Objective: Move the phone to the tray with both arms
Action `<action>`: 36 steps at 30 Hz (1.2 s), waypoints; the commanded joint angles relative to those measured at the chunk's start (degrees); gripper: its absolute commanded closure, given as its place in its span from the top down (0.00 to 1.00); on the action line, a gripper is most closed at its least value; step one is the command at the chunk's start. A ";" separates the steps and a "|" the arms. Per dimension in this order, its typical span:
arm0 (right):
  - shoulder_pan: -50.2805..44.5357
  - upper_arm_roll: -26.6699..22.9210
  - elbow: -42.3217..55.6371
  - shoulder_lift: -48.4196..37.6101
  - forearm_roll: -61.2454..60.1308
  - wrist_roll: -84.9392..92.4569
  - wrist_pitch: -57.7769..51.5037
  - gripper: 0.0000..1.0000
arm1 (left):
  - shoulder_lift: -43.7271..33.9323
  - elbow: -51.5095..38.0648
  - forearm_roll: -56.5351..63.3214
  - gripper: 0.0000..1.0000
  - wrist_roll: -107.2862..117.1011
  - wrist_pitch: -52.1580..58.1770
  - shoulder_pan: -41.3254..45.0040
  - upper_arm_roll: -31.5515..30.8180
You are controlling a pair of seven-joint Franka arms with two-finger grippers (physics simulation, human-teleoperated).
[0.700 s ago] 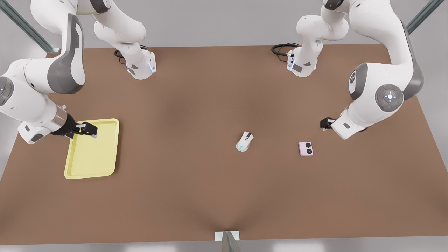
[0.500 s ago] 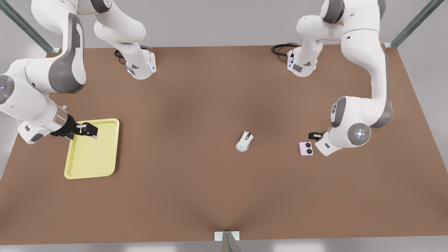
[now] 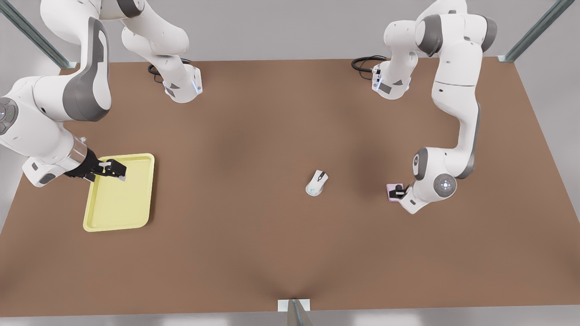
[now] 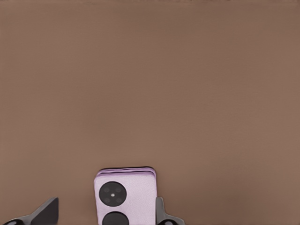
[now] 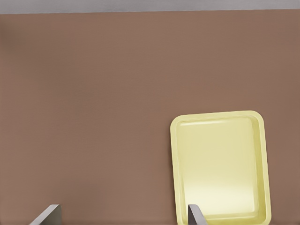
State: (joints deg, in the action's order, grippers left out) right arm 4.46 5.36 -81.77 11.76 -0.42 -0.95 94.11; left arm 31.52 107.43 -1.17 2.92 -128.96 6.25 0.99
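The pale pink phone lies flat on the brown table at the front view's right, partly covered by my left gripper, which has come down over it. In the left wrist view the phone sits between the open fingers of that gripper, nearer one finger than the other. The pale yellow tray rests at the front view's left. My right gripper hovers open over the tray's far end and waits. From its wrist view the tray lies ahead of the gripper.
A white computer mouse lies near the table's middle, between phone and tray. Black cables coil by the arm bases at the back. A metal post stands at the near edge.
The left arm swung in and lowered, bringing its gripper from beside the phone down over it. The phone, mouse, tray and right arm stayed put.
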 commanded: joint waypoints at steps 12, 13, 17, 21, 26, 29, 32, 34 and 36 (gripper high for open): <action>0.03 0.00 0.03 0.02 -0.10 -0.02 0.02 1.00 | -1.20 4.54 0.38 1.00 2.27 -3.23 0.69 -0.29; 0.11 0.00 0.03 0.02 -0.02 -0.02 0.02 1.00 | -1.20 4.98 0.47 1.00 2.36 -3.14 0.69 -0.29; 0.11 0.00 0.03 0.02 -0.10 -0.02 0.02 1.00 | 0.03 4.72 0.20 1.00 2.53 -3.67 0.69 -0.29; 0.11 0.00 0.03 0.10 -0.10 -0.02 0.02 1.00 | 0.99 4.63 0.11 1.00 2.53 -4.20 0.69 -0.29; 0.11 0.00 0.03 0.10 -0.10 -0.02 0.02 1.00 | 1.87 4.46 0.03 1.00 2.53 -4.90 0.69 -0.29; 0.20 0.00 0.03 0.10 -0.10 -0.02 0.02 1.00 | 2.31 4.37 0.03 1.00 2.53 -5.07 0.69 -0.37; 0.20 0.09 0.03 0.10 -0.10 -0.02 0.02 1.00 | 2.66 3.93 0.03 1.00 2.53 -4.99 0.69 -0.29; 0.20 0.00 0.03 0.10 -0.10 -0.02 0.02 1.00 | 2.58 3.84 -0.06 0.73 2.62 -4.90 0.69 -0.29; 0.20 0.00 0.03 0.19 -0.10 -0.02 0.02 1.00 | 2.49 3.84 -0.06 0.64 2.62 -4.81 0.69 -0.37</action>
State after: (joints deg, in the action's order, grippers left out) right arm 4.66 5.35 -81.77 11.99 -0.49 -0.99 94.15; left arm 34.08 111.17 -0.82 5.18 -133.84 6.95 0.64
